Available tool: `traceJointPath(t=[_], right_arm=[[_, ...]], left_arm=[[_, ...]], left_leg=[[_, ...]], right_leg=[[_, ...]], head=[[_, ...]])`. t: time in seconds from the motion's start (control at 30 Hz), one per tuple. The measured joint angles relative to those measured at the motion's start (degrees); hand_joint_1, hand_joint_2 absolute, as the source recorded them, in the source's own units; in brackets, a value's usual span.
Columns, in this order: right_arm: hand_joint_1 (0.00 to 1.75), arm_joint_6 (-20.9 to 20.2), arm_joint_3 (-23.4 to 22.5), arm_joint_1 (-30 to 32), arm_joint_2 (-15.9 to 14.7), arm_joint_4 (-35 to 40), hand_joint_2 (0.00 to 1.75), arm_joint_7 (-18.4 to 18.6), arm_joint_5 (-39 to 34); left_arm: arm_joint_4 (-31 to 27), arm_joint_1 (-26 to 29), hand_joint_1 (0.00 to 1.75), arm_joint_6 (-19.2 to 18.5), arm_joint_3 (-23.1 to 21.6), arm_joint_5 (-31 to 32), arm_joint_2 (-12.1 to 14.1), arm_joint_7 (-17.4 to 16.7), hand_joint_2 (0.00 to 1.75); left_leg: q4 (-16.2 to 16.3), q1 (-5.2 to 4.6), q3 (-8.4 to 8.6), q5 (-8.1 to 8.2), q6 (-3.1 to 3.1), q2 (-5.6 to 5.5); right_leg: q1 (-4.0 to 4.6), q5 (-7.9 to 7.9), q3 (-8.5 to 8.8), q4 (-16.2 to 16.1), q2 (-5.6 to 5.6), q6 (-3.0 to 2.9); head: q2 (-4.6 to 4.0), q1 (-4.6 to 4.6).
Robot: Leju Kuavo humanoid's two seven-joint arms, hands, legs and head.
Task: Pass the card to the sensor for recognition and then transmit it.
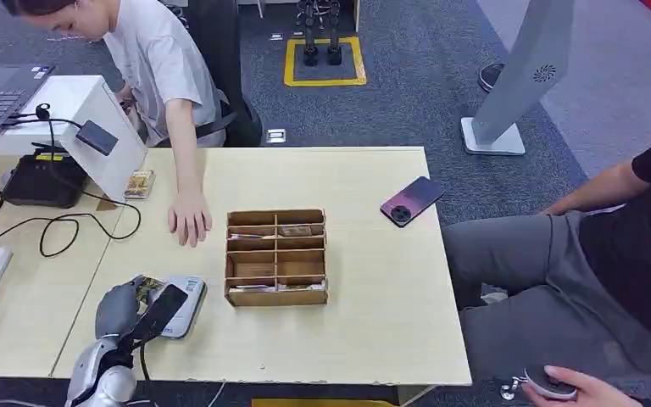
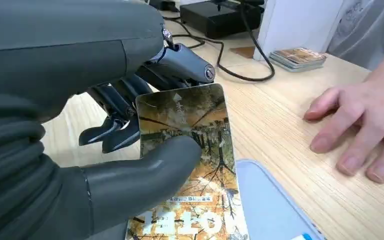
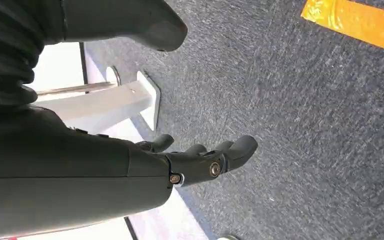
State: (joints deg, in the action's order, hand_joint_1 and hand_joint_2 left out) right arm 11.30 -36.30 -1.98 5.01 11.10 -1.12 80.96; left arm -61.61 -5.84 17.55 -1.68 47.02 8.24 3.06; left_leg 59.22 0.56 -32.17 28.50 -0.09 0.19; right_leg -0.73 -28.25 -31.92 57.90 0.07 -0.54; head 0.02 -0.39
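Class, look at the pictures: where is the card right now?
The card is pinched in the robot's left hand, directly above the grey sensor at the table's near-left, beside the cardboard organizer.

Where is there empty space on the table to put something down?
Bare wood lies right of the divided box, below the phone, and along the near edge in front of the box. The left side is crowded: the left hand holds a card over the reader, a person's hand rests nearby, and cables trail there.
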Motion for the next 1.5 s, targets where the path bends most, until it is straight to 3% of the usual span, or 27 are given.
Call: traceJointPath(t=[0.2,0.27,0.33,0.4,0.47,0.67,1.1,1.33,1.5], right_arm=[[0.0,0.7,0.0,0.0,0.0,0.0,1.75,-0.7,0.1],[0.0,0.7,0.0,0.0,0.0,0.0,1.75,-0.7,0.1],[0.0,0.8,0.0,0.0,0.0,0.0,1.75,-0.7,0.2],[0.0,1.0,0.0,0.0,0.0,0.0,1.75,-1.0,0.3],[0.0,1.0,0.0,0.0,0.0,0.0,1.75,-1.1,0.5],[0.0,1.0,0.0,-0.1,-0.1,0.0,1.75,-0.5,0.8],[0.0,0.9,0.0,-0.1,-0.1,0.0,1.75,0.1,1.5],[0.0,0.4,0.0,-0.8,-0.1,0.0,1.75,0.3,2.6],[0.0,-1.1,0.3,-1.7,-0.1,0.0,1.75,0.5,3.7]], left_arm=[[2.0,-0.1,1.75,1.2,2.0,1.5,0.0,0.1,1.75],[2.2,0.0,1.75,1.7,2.4,1.1,-0.2,1.8,1.75],[2.0,0.1,1.75,0.4,2.9,-4.0,-0.8,5.9,1.75],[-1.0,0.7,1.75,-2.7,3.4,-13.3,-1.7,10.8,1.75],[-5.0,0.6,1.75,-2.9,3.4,-20.9,-2.7,13.0,1.75],[-12.6,-5.2,1.75,-2.8,3.9,-36.9,-2.6,11.7,1.75],[-15.9,-9.9,1.75,-1.4,4.4,-42.5,-2.0,13.0,1.75],[-15.9,-16.8,1.75,3.6,4.4,-37.4,-1.4,14.0,1.75],[-12.9,-20.1,1.75,15.0,3.1,-16.3,0.0,14.6,1.75]], left_leg=[[0.0,0.0,0.16,0.0,0.0,0.0],[0.0,0.0,0.18,0.0,0.0,0.0],[0.0,0.0,0.22,-0.01,-0.01,-0.01],[0.0,0.0,0.19,-0.04,0.01,-0.02],[0.0,0.0,0.08,-0.11,0.05,-0.07],[0.0,0.0,-0.06,-0.18,0.06,-0.11],[0.0,0.0,-0.25,-0.22,0.02,-0.11],[0.0,0.0,-0.25,-0.24,0.03,-0.1],[0.0,0.0,-0.26,-0.24,0.03,-0.08]], right_leg=[[0.0,0.0,0.14,0.0,0.0,0.0],[0.0,0.0,0.15,0.0,0.0,0.0],[0.0,0.0,0.16,0.0,-0.02,0.0],[0.0,0.0,0.14,0.0,-0.03,0.0],[0.03,0.02,0.06,0.0,-0.09,0.01],[0.02,0.16,-0.05,0.0,-0.12,0.06],[0.02,0.16,-0.26,0.0,-0.1,0.06],[0.02,0.21,-0.27,0.0,-0.08,0.06],[0.02,0.21,-0.3,0.0,-0.04,0.06]], head=[[-0.02,0.0],[0.0,0.0],[-0.02,0.02],[-0.02,0.02],[-0.02,0.04],[-0.02,0.02],[-0.02,0.0],[-0.02,0.02],[-0.02,0.02]])
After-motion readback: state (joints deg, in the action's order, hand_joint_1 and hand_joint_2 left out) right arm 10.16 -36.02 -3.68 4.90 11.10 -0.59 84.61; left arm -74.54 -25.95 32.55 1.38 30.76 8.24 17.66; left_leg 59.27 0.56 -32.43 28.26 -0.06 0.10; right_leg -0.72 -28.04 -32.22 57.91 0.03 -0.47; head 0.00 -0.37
